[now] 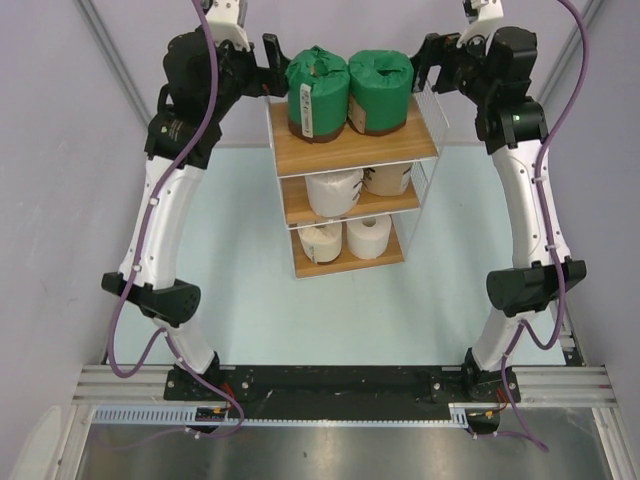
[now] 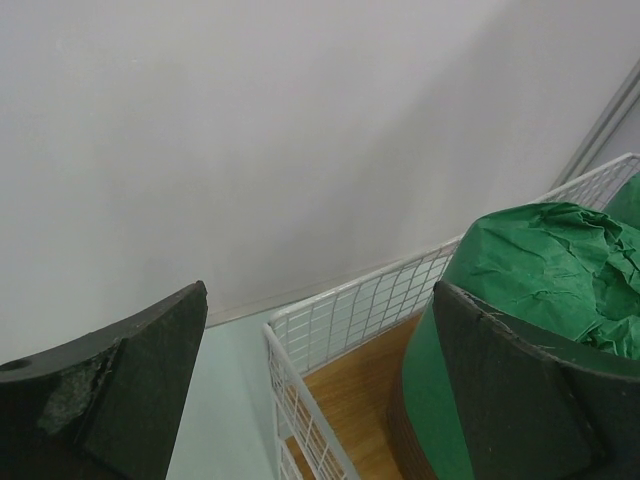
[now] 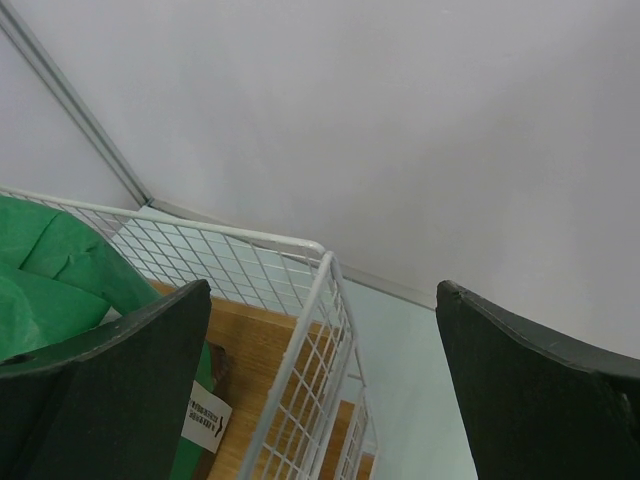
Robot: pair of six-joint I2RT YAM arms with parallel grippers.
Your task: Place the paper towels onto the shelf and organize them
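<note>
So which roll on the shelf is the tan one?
The right-hand roll on the middle board. Its neighbour and the bottom pair are cream-white; the top two are green.

Green rolls (image 1: 320, 90); cream-white rolls (image 1: 333, 192); tan roll (image 1: 390, 178); shelf (image 1: 300, 152) white wire, light-brown boards; table (image 1: 250, 300) pale mint.

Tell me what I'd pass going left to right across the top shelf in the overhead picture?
left arm's open black fingers, dark green wrapped paper towel roll, second dark green wrapped roll, right arm's open black fingers
</note>
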